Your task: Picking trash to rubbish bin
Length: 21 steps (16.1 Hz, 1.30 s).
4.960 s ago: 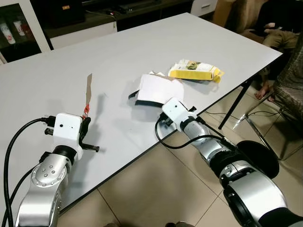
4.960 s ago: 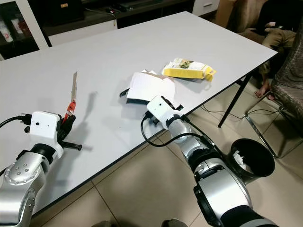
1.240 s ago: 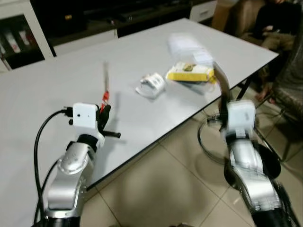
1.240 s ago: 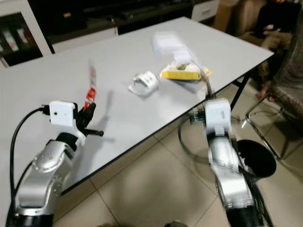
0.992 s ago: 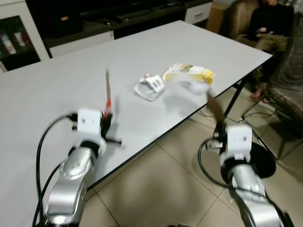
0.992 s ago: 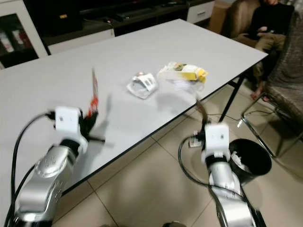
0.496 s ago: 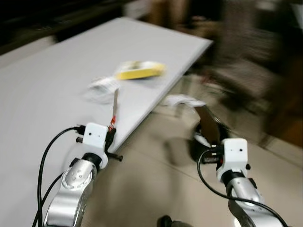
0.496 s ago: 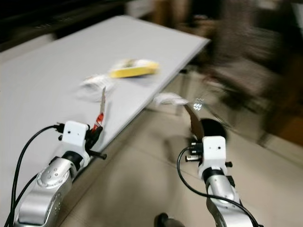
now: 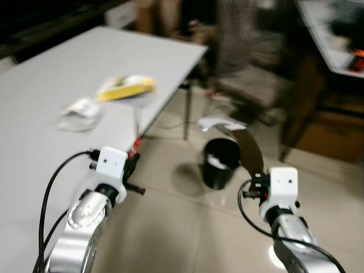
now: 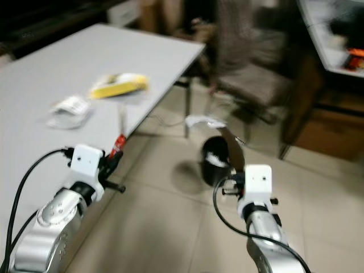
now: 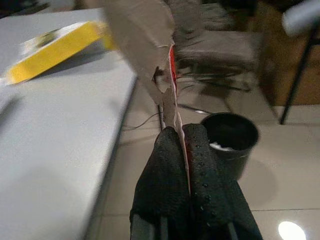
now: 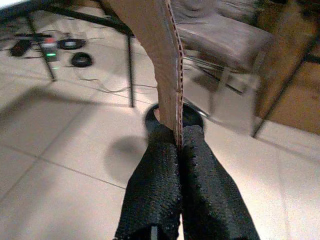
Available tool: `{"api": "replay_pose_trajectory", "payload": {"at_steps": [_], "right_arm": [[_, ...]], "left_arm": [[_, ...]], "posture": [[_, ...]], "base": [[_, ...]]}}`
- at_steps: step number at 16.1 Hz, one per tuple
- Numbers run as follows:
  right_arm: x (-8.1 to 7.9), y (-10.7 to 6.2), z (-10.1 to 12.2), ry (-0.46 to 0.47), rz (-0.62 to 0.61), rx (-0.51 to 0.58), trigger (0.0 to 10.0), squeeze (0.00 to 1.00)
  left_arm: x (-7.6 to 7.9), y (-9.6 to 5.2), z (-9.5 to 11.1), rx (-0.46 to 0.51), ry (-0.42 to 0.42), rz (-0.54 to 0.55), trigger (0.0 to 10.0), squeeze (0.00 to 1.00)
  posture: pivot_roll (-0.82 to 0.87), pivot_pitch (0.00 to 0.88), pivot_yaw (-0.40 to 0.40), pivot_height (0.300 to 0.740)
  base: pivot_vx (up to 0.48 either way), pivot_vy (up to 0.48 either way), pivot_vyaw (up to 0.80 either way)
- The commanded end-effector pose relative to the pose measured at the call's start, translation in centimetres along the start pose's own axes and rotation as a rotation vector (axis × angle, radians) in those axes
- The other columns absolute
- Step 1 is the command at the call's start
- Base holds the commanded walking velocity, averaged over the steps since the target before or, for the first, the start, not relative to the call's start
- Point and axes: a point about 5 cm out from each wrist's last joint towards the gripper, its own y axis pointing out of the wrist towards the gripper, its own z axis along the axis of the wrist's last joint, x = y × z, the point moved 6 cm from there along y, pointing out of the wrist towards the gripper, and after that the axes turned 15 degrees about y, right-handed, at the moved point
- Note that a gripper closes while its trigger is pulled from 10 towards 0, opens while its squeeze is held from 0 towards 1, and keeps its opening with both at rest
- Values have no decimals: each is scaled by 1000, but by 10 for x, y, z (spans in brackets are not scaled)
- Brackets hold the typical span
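Cardboard scraps, 2: torn strip pinched in closed left claw beside table; curved sheet clamped in closed right claw, black bin on floor ahead.

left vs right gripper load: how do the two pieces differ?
The left gripper pinches a thin cardboard strip with a red edge; the right gripper pinches a broader, curved cardboard piece with a white flap on top. The strip stands near the table edge; the piece is in line with the bin ahead. Both are brown cardboard, clamped upright.
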Motion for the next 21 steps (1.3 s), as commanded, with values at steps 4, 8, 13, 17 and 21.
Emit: {"api": "replay_pose_trajectory", "payload": {"at_steps": [4,8,13,17,21], "right_arm": [[12,-4,-2,9,-48,-25,10000,0],[14,3,-7,23,-65,-44,10000,0],[11,4,-22,5,-48,-98,10000,0],[13,5,-25,30,-63,-98,10000,0],[14,8,-25,26,-60,-98,10000,0]], "left_arm": [[11,3,3,24,16,-46,10000,0],[10,7,2,16,29,-47,10000,0],[18,8,-5,-7,65,-91,10000,0],[22,12,-5,-6,65,-111,10000,0],[24,17,-3,5,56,-113,10000,0]], "posture": [[-72,13,12,740],[-67,13,18,740],[-65,14,21,740],[-60,0,22,740],[-66,0,23,740]], "base": [[0,0,-800],[68,0,-548],[321,0,0],[341,0,0],[348,0,0]]}}
